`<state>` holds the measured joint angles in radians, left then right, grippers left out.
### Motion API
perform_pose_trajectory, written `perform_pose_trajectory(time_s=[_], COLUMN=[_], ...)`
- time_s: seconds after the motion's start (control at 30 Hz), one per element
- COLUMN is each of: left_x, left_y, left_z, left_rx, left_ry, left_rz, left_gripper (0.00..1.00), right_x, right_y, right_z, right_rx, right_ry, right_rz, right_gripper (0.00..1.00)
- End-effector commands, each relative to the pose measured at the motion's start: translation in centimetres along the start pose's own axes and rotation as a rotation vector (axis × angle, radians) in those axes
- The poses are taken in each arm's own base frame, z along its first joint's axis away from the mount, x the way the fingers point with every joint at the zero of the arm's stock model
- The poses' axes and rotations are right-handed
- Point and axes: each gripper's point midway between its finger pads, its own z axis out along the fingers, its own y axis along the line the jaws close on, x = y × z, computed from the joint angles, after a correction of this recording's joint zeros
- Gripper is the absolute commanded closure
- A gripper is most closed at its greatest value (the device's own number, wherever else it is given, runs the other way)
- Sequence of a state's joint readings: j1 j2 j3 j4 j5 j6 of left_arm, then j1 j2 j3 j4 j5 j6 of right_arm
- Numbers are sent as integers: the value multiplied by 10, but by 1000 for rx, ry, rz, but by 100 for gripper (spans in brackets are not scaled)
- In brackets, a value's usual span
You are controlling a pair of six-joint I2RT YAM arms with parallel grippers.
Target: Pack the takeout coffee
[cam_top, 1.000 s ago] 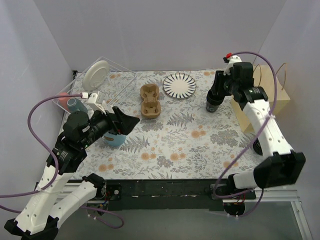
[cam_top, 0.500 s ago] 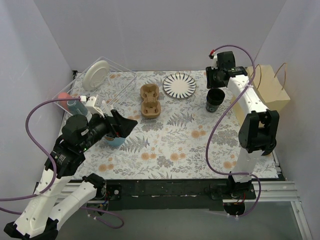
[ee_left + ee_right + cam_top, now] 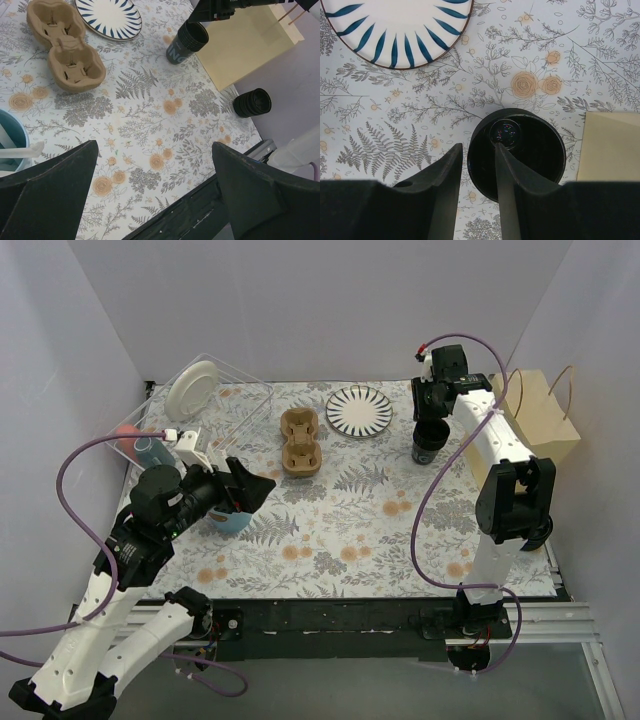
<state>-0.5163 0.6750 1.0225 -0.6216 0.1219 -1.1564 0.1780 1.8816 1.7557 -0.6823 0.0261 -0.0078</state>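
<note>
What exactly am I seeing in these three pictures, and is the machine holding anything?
It is a robot: a left arm and a right arm bolted to a flower-patterned table, each ending in a two-finger gripper. One picture looks down from above; the other two come from cameras on the wrists. On the table are a brown cardboard cup carrier, a blue-striped white plate, a light-blue cup, a tan paper bag and a clear plastic bin with a plain white dish. The right gripper hangs over an upright dark disposable cup, fingers either side of its rim with a gap, apparently not gripping yet. A second dark cup is near the bag. The left gripper is wide open and empty.
</note>
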Motion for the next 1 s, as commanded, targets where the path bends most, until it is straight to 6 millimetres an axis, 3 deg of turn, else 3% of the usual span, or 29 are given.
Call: perform_pose_trajectory(time_s=[0.0, 0.6, 0.83, 0.97], left_x=[-3, -2, -4, -3], left_y=[7, 11, 11, 12], left_z=[0, 0, 1, 1], left_rx=[-33, -53, -57, -58], left_ry=[-16, -25, -24, -22], left_rz=[24, 21, 27, 24], left_gripper=[2, 2, 2, 2], right_x=[1, 17, 16, 16], right_y=[1, 2, 1, 1], right_z=[6, 18, 16, 16], right_rx=[-8, -16, -10, -10], right_ry=[2, 51, 45, 46], right_rz=[-2, 3, 3, 2], right_gripper=[60, 66, 80, 82])
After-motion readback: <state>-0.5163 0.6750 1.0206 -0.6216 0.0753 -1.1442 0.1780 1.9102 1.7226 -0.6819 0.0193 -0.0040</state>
